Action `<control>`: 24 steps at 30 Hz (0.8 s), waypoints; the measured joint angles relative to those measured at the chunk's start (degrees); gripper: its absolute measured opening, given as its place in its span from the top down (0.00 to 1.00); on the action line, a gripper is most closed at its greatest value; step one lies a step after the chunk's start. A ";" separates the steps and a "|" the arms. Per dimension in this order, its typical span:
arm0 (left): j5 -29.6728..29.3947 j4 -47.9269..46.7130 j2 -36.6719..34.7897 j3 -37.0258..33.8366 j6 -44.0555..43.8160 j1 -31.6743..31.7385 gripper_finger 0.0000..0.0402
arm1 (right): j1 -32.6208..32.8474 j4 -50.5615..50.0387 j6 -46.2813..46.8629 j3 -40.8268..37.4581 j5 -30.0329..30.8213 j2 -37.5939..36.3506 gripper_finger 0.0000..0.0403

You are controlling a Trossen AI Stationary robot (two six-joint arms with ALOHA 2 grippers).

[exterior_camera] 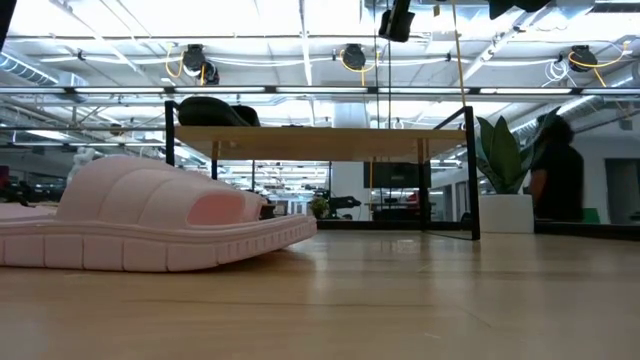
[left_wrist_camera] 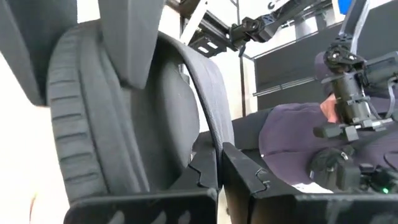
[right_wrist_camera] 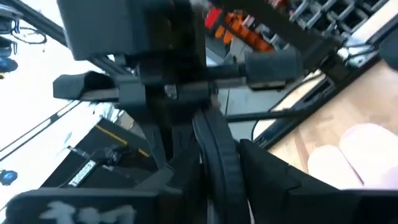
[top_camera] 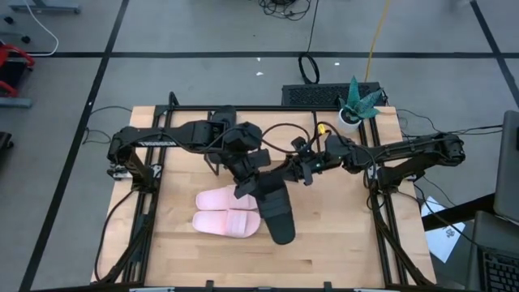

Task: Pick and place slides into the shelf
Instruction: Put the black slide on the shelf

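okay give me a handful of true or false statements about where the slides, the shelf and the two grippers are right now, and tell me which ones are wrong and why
1. Two pink slides lie side by side on the table. True.
2. The left gripper is shut on a black slide. True.
3. The black slide held by the left gripper lies flat on the table. False: it is lifted, and the low view shows no black slide on the tabletop.
4. A black slide sits on top of the shelf. True.
5. The right gripper waits over the table's near edge. False: it is at mid-table, beside the left gripper and the held slide.
6. Both pink slides are on the shelf. False: they are on the table.
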 joint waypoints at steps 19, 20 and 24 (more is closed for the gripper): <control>0.95 -7.75 -3.98 -0.01 -1.74 2.93 1.00 | -3.65 -1.27 -6.06 0.06 1.45 -0.09 0.71; 1.01 -8.33 -4.82 -0.01 -1.23 3.96 1.00 | -3.65 -1.48 -6.15 0.06 1.71 -0.07 0.71; 1.45 -10.70 -7.78 0.01 2.92 9.20 1.00 | -3.63 -1.66 -8.20 0.06 6.32 -0.07 0.71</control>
